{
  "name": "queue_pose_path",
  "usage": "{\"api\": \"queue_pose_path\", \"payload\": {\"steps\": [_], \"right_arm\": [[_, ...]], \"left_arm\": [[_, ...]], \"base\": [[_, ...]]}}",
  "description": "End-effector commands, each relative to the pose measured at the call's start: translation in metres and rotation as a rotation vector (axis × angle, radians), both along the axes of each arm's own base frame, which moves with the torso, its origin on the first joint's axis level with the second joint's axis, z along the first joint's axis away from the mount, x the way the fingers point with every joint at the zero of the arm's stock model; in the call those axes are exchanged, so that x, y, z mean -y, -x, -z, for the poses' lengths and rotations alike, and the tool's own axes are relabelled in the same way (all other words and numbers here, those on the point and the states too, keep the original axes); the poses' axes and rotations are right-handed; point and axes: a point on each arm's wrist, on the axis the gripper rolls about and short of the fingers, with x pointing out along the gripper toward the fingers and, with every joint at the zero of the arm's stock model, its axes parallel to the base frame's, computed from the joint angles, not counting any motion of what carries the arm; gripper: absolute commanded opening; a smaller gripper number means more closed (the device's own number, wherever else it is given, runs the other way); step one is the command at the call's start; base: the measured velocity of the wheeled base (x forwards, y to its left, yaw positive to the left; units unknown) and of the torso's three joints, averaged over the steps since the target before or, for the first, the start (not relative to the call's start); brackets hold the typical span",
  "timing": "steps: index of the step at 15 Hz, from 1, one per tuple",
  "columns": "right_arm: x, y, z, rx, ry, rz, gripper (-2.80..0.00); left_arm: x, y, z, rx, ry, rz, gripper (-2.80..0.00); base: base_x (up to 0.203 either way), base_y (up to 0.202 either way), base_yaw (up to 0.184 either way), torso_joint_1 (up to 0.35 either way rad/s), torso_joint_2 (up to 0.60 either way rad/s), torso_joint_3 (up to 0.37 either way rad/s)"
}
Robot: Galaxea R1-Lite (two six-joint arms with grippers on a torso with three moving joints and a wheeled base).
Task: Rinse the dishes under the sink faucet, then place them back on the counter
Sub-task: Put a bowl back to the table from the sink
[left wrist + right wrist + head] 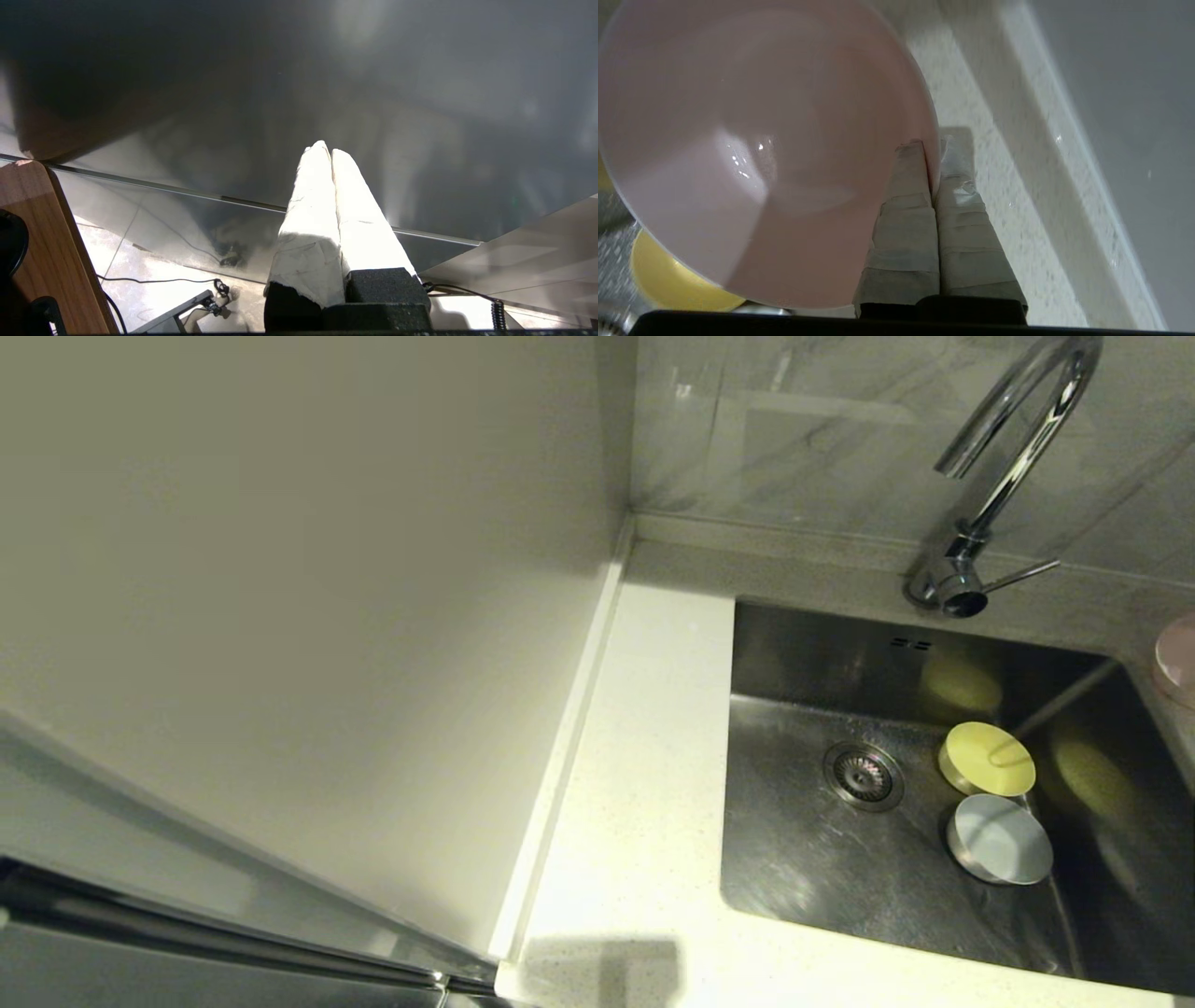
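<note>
**Pink bowl pinched by its rim**

My right gripper point(933, 154) is clamped on the rim of the pale pink bowl point(756, 140), one taped finger inside the wall and one outside. The bowl's open side faces my wrist camera, with wet glints in its hollow. Beyond my fingers lies the speckled counter point(971, 140); under the bowl's far edge the yellow bowl point(668, 280) peeks out. From my head, the pink bowl shows only at the right edge, beside the sink point(794, 859). In the basin the yellow bowl touches the grey-blue bowl point(999, 840), both beside the drain strainer point(864, 775), below the faucet point(1008, 467). My left gripper point(331, 151) hangs parked, fingers pressed together, empty.
</note>
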Motion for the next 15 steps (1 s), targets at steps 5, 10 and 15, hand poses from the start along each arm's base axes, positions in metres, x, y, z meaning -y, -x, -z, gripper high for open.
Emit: {"api": "queue_pose_path", "payload": {"steps": [5, 10, 15], "right_arm": [[0.004, -0.002, 0.002, -0.023, 0.051, 0.042, 0.00], [0.001, 0.001, -0.007, -0.006, 0.061, 0.040, 0.00], [-0.009, 0.012, -0.045, 0.109, 0.145, 0.043, 0.00]], "left_arm": [[0.000, 0.000, 0.001, -0.003, 0.001, 0.000, -2.80], [0.000, 0.000, 0.001, -0.003, 0.001, 0.000, -2.80], [0.000, 0.000, 0.001, -0.003, 0.001, 0.000, -2.80]], "base": [[0.000, 0.000, 0.000, 0.000, 0.00, 0.000], [0.000, 0.000, 0.000, 0.000, 0.00, 0.000], [0.000, 0.000, 0.000, 0.000, 0.00, 0.000]]}}
